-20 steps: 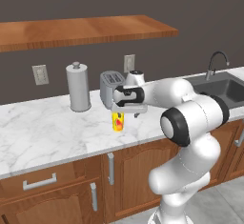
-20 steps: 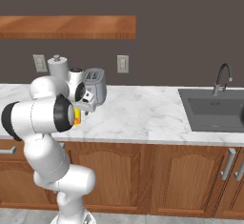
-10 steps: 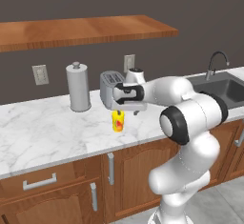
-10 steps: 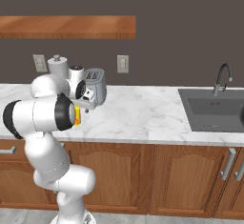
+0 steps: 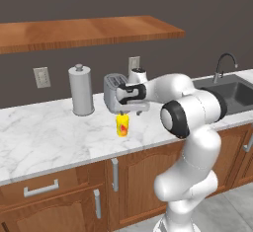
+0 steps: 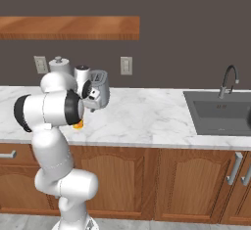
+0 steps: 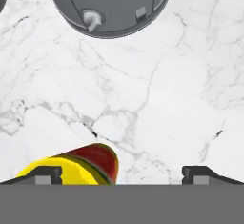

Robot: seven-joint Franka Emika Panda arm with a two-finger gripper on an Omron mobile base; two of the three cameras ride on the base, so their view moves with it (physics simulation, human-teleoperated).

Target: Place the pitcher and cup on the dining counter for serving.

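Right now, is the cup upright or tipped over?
Upright: the cup stands on its base on the marble counter, directly below the open gripper.

No legible text, label, brand or number on anything here.

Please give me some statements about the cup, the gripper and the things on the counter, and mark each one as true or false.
1. The yellow cup stands on the marble counter. True.
2. The gripper is shut on the cup. False: its jaws are open, just above the cup.
3. A toaster stands behind the cup. True.
4. The grey canister lies on its side. False: it stands upright.
5. The sink holds the cup. False: the cup is on the counter, away from the sink.
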